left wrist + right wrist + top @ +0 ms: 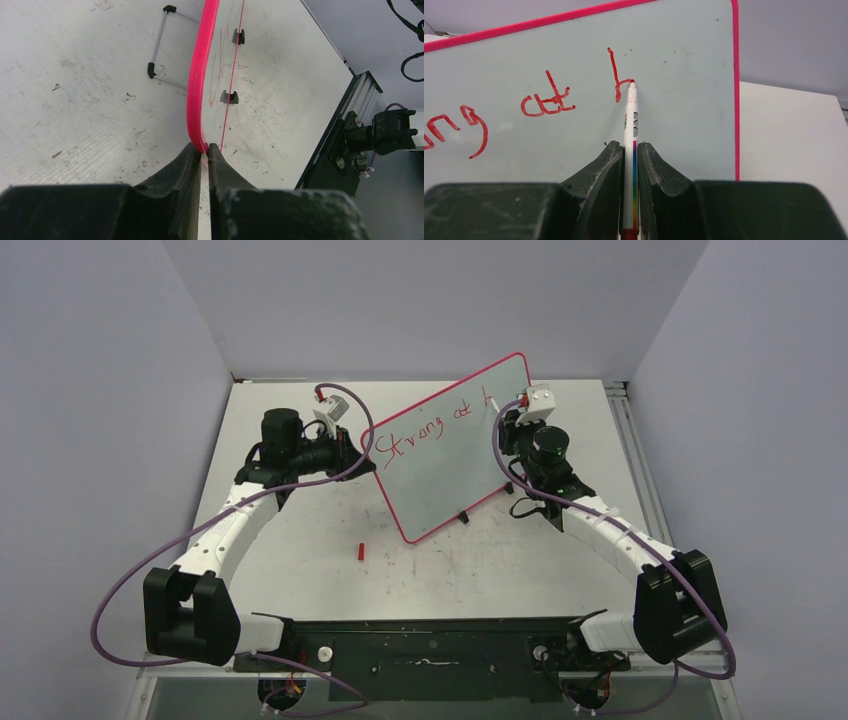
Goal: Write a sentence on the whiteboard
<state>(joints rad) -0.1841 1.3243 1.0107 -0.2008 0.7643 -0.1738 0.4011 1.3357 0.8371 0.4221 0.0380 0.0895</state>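
Observation:
The whiteboard, white with a pink-red rim, stands tilted on the table. Red lettering on it reads "Strong at" plus an "h" being drawn. My left gripper is shut on the board's left rim, pinching its edge between the jaws. My right gripper is shut on a white marker with a rainbow stripe. The marker's red tip touches the board at the arch of the "h". Two black clips show on the board in the left wrist view.
A red marker cap lies on the table in front of the board. The board's wire foot rests on the scuffed tabletop. An aluminium rail runs along the table's right edge. Grey walls enclose the table.

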